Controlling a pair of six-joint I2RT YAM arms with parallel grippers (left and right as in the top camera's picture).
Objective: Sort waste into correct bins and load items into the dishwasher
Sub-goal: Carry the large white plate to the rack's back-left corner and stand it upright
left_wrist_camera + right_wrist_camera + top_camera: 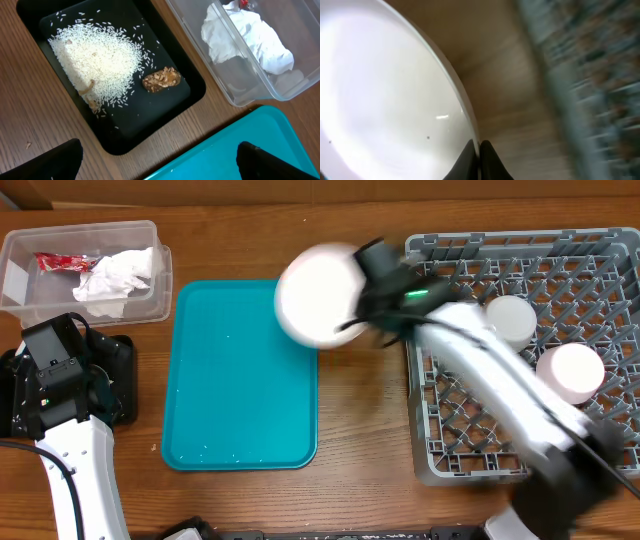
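Overhead is looking straight down, covering the whole table (360,430). Left wrist is looking down, close on black tray (130,127), sharing clear tub (245,97) and teal tray (225,150) with overhead. Right wrist is sitting tight on the plate (385,90) rim, also shared.

On my right wrist feed the plate (385,95) runs off the frame toward 9 o'clock and the rack (585,90) at 3 o'clock is pure smear; overhead, my right arm (500,390) is streaked.
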